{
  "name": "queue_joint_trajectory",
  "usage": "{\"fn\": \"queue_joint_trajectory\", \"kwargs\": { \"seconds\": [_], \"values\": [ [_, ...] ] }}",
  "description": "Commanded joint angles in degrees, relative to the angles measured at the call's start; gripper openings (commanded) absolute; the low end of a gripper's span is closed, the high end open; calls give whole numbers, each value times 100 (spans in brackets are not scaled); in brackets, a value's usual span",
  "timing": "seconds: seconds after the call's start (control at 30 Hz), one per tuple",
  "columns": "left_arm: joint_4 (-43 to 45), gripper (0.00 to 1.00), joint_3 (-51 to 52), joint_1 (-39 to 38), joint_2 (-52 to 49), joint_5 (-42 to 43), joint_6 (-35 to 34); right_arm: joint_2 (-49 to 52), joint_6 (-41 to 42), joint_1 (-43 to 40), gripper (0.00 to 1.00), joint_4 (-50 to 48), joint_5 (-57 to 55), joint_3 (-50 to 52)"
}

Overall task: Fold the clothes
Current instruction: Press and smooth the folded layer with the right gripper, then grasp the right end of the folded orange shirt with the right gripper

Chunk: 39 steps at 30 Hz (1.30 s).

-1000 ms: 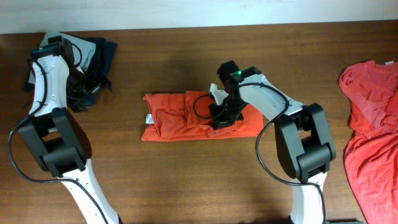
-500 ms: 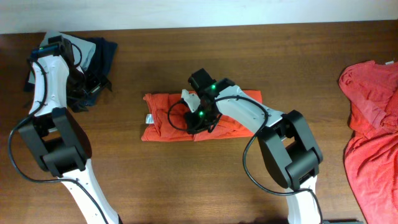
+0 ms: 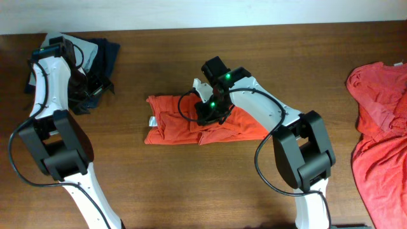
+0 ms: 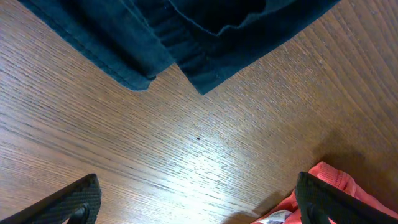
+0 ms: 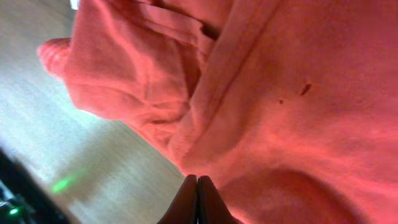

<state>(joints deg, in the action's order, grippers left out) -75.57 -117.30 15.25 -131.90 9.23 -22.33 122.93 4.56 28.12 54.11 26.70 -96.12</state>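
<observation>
A folded orange-red T-shirt (image 3: 172,127) lies mid-table, a small white label (image 3: 152,121) at its left end. My right gripper (image 3: 208,113) sits low over its middle. In the right wrist view its fingertips (image 5: 197,186) are pressed together with nothing between them, at the rumpled edge of the shirt (image 5: 280,93). A second orange-red T-shirt (image 3: 381,121) lies spread and unfolded at the right edge. My left gripper (image 3: 95,88) hovers at the far left, its jaws wide apart and empty (image 4: 202,202). A corner of the folded shirt (image 4: 326,177) shows beside its right finger.
A dark navy garment (image 3: 105,54) (image 4: 186,31) and a pale grey-green one (image 3: 51,43) lie stacked at the back left, under the left arm. Bare wooden table (image 3: 191,184) runs along the front and between the folded shirt and the right-hand shirt.
My right gripper, shut throughout, swept left across the folded shirt from its right part to its middle, then edged back a little. The left arm has not moved.
</observation>
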Motion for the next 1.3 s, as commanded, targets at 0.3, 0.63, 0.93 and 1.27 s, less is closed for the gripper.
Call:
{"fn": "queue_joint_trajectory", "kwargs": {
  "seconds": [0.3, 0.63, 0.93, 1.27],
  "values": [
    [11, 99, -72, 9, 37, -2, -37, -131, 348, -177, 4, 260, -922, -83],
    [11, 99, -72, 9, 37, 0, -37, -31, 424, -74, 4, 125, -872, 323],
    [11, 99, -72, 9, 37, 0, -37, -31, 498, 192, 4, 9, -636, 474],
    [11, 99, -72, 9, 37, 0, -37, -380, 125, -293, 4, 673, -629, -385]
  ]
}}
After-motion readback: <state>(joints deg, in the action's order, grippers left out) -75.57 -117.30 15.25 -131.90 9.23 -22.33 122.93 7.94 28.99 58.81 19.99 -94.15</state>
